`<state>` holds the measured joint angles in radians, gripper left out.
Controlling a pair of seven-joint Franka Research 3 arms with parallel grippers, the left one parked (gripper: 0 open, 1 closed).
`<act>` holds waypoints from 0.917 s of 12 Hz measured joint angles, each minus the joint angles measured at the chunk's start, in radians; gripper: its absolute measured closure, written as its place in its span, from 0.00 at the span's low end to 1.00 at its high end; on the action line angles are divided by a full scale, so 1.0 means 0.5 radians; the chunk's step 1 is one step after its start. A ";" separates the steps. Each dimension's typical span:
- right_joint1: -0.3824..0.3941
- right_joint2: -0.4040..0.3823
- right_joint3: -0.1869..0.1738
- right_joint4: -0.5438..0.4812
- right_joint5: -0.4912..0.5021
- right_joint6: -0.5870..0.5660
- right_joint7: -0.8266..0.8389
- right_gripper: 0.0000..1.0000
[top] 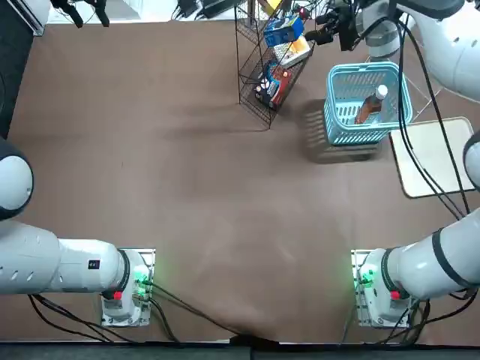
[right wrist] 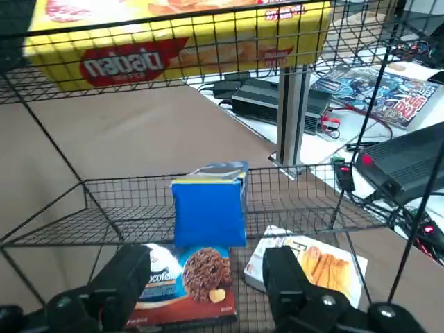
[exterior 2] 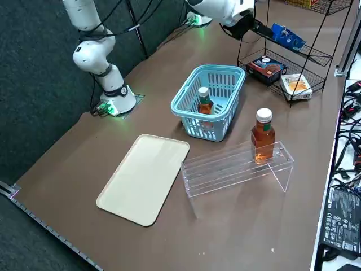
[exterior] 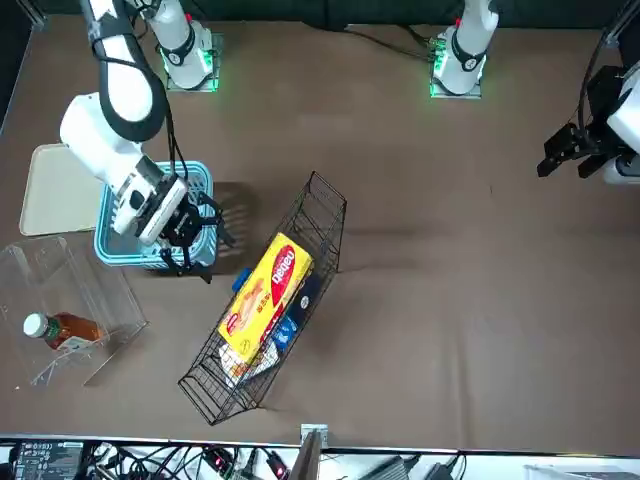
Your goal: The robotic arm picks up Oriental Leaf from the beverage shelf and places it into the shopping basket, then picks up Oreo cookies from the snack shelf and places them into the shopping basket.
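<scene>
The right gripper [right wrist: 208,270] gaped wide, empty, before the wire rack [right wrist: 139,211]. The blue packet [right wrist: 209,214] lay lengthwise toward it, below a yellow box [right wrist: 229,48] lettered roughly "napati".

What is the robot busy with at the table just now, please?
The right arm's tool is open in front of the black wire rack, facing the blue packet on its shelf, not yet gripped. One bottle of tea already stands in the blue basket.

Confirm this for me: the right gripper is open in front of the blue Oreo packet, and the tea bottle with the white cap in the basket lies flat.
The right side view shows that bottle upright, not flat.
</scene>
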<state>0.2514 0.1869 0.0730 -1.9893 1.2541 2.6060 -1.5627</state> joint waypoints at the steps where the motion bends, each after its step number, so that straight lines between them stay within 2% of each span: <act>1: 0.013 0.034 0.000 0.036 0.000 0.010 0.001 0.00; 6: 0.057 0.193 0.000 0.204 0.007 0.045 0.004 0.00; 11: 0.087 0.288 0.000 0.292 0.012 0.069 0.004 0.00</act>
<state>0.2951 0.3309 0.0729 -1.8434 1.2603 2.6407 -1.5609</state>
